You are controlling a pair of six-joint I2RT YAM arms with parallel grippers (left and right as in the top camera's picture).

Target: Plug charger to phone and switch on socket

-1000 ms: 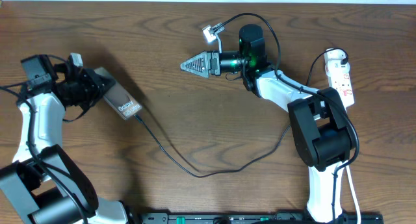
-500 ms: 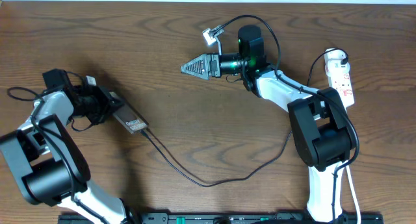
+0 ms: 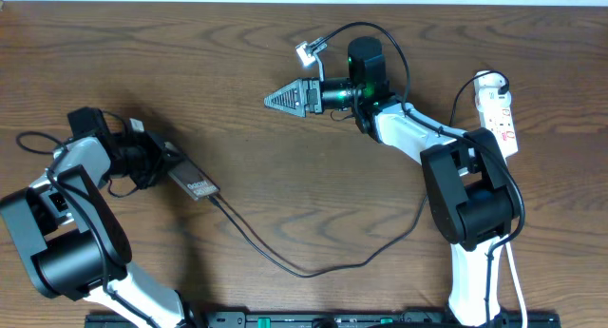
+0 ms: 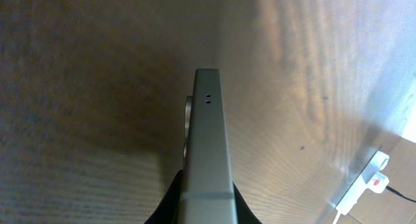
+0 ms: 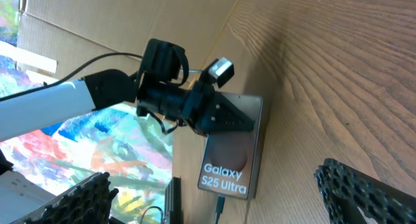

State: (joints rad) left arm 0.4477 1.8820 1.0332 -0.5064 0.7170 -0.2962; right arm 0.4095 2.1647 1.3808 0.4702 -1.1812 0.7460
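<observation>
overhead: brown wood-grain table; left gripper pinches the slab-like phone at left, thin black charger meeting its end; right gripper mid-table; white socket far right.
left wrist: phone's matte metal edge.
right wrist: ridged black fingers spread wide; cardboard behind.

Wide-open upper middle, clutter along both sides

The upper stretch of surface between the arms is bare wood, so a hand can cross it freely. Lower down, the charger cable lies in a long loop from the phone to behind the right arm (easy to snag if you come in low). The left hand is clamped on the phone's far-left end, so only the cable end is reachable. The right hand hangs top centre, fingers spread wide, with clear wood to its left. The socket sits far right with the right arm crowding its left side.
</observation>
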